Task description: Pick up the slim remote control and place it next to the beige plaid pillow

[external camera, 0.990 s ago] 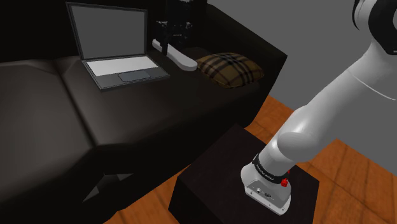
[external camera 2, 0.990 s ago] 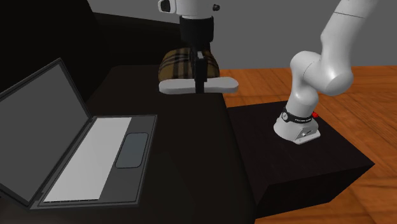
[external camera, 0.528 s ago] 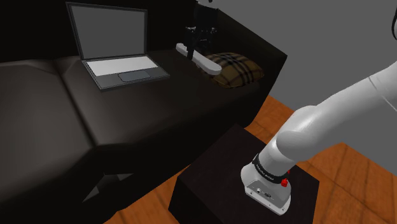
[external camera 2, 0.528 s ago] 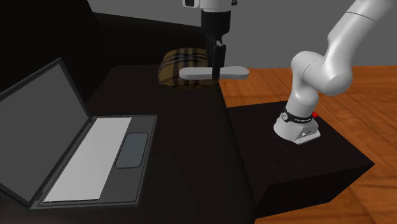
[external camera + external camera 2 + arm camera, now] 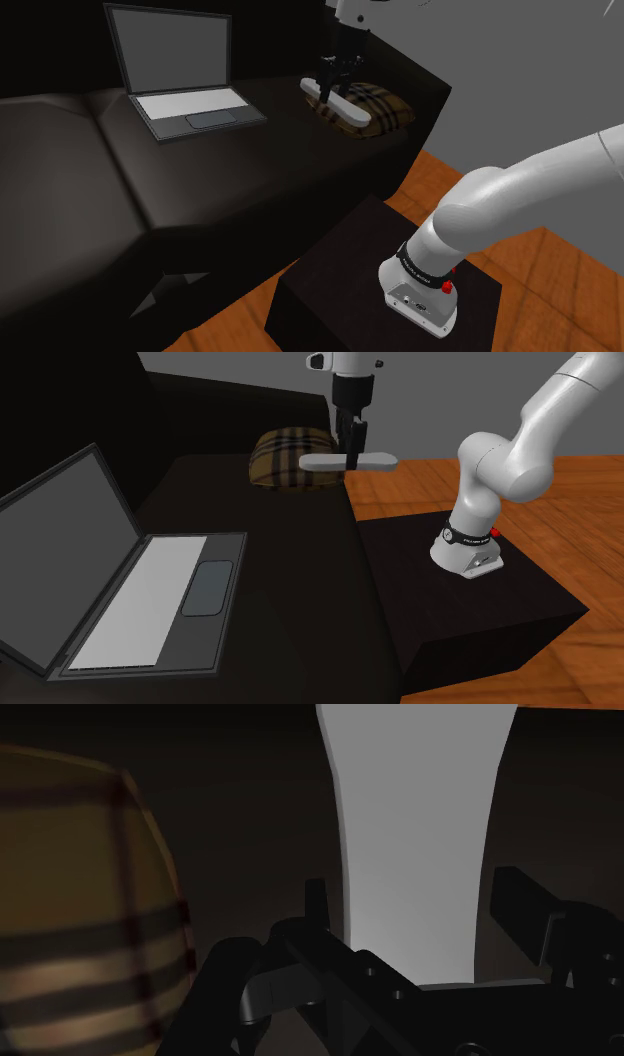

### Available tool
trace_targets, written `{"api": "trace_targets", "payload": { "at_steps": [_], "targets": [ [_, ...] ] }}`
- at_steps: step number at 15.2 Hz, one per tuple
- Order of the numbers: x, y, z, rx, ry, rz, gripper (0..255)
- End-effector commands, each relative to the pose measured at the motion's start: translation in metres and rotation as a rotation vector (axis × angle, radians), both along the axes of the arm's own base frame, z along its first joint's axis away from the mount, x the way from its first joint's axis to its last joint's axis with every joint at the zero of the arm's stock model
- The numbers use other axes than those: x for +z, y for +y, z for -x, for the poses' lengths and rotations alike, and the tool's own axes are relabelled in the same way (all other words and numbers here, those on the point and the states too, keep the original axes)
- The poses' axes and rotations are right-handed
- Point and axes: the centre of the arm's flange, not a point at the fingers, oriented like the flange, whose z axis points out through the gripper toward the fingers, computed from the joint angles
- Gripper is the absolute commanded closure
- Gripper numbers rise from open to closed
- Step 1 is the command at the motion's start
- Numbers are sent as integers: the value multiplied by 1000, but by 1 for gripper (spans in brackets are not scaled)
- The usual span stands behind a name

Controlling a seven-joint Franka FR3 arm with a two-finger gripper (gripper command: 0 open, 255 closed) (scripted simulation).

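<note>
The white remote is clamped crosswise between the fingers of the gripper and is held level above the dark sofa, close by the plaid pillow. An open laptop is seen farther along the seat, well apart from both.

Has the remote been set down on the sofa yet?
No, the remote hangs clasped in the gripper, wholly above the sofa seat.

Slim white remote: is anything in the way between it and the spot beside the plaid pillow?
Nothing visible. The slim white remote, clasped in the black fingers, hangs beside the beige plaid pillow, with just the dark sofa seat below it.
</note>
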Motion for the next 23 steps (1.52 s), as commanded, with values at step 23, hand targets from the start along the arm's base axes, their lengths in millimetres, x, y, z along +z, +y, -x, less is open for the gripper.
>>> {"api": "trace_targets", "payload": {
  "at_steps": [23],
  "targets": [
    [-126,-1,0,0,-1,0,255]
  ]
}}
